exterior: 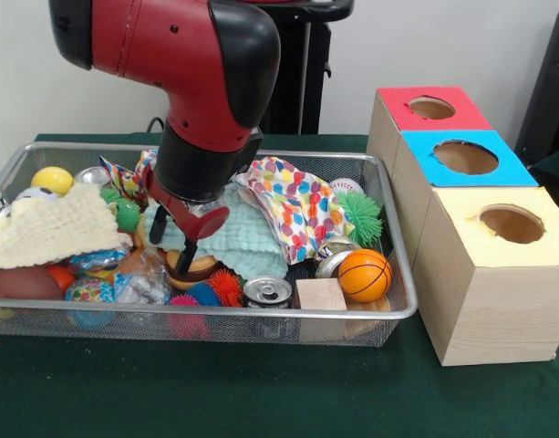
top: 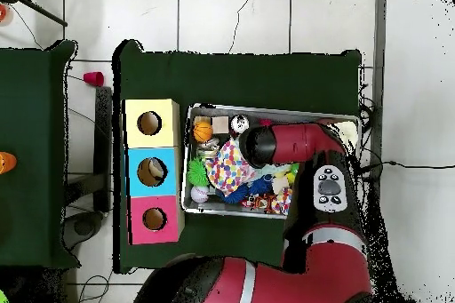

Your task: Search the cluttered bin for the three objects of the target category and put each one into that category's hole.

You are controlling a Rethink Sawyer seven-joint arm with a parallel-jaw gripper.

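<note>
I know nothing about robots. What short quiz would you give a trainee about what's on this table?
1. True or false: the blue-topped box stands between the red-topped box and the yellow-topped box.
2. What lies right beside the wooden block at the bin rim nearest the front camera? A: a silver can. B: a banana. C: a book.
3. Fill in: the robot's hand hangs over the ____.

Key: 1 true; 2 A; 3 bin.
</note>
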